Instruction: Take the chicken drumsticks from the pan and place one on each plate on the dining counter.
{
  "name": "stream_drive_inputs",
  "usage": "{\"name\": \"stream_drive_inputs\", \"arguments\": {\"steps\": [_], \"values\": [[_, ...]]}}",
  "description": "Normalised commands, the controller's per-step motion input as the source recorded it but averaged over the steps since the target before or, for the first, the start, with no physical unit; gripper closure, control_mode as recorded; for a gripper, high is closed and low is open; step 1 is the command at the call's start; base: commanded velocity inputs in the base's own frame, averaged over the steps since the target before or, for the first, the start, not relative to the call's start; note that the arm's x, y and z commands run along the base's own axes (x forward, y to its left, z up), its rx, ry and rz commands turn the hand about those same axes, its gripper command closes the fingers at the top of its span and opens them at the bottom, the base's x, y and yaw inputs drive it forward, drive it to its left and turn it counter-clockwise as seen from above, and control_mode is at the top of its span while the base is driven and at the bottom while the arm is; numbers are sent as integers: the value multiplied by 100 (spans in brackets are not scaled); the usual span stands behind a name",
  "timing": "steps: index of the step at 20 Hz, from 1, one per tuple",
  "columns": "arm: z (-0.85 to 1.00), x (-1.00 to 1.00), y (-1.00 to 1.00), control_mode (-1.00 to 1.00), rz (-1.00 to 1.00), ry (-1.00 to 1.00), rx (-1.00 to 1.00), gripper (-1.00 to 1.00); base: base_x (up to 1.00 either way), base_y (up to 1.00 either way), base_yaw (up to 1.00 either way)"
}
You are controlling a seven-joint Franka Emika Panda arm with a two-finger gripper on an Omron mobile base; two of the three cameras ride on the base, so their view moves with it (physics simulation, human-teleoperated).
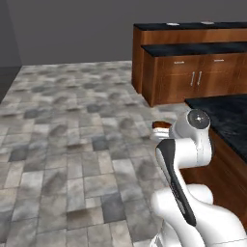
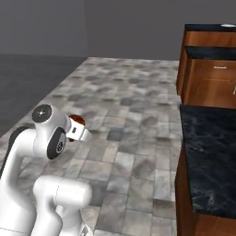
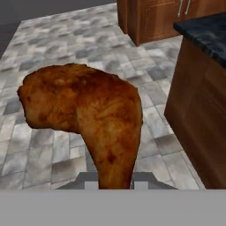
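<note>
I see the gripper (image 3: 112, 183) clamped on the reddish-brown drumstick (image 3: 88, 114), its narrow end between the jaws, above the tiled floor (image 3: 53, 44).

The drumstick (image 3: 88, 114) hangs over the floor (image 1: 62, 144), left of the near counter (image 3: 203, 88), cabinets (image 1: 193, 77) beyond.

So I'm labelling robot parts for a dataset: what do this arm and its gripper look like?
The arm is glossy white with rounded links, a dark stripe along one link and a grey round joint cap. The gripper ends in pale grey. No cables show.
</note>
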Motion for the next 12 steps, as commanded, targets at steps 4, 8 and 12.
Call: {"name": "stream_drive_inputs", "arguments": {"steps": [4,8,12], "values": [[0,0,0,100,0,0,0,100,100,48,-13],[0,0,0,100,0,0,0,100,100,38,-18],[0,0,0,100,0,0,0,100,100,28,-17]]}}
